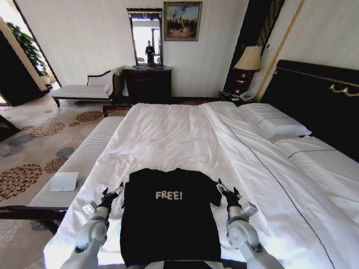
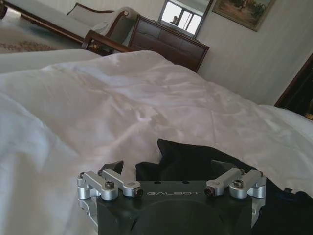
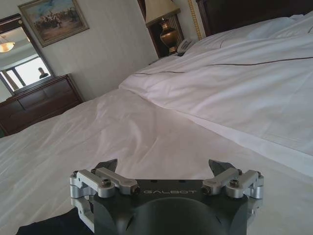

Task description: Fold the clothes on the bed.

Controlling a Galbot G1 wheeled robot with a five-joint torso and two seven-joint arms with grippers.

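The clothes are one black T-shirt (image 1: 168,221) with pale "FREE!" lettering, lying flat and face up on the near end of the white bed (image 1: 179,134). My left gripper (image 1: 115,191) is open and sits low at the shirt's left shoulder edge. In the left wrist view the left gripper (image 2: 168,169) has its spread fingers over bunched black fabric (image 2: 195,156), with nothing held. At the shirt's right sleeve, my right gripper (image 1: 223,188) is open too. The right wrist view shows the right gripper (image 3: 164,165) above bare sheet, with a corner of the shirt (image 3: 49,226) beside it.
White pillows (image 1: 275,123) lie against the dark headboard (image 1: 314,95) at the right. A lamp (image 1: 249,59) stands on the nightstand. A dark dresser (image 1: 147,83) with a mirror and a chaise bench (image 1: 84,89) line the far wall. A padded bench (image 1: 78,165) runs along the bed's left side.
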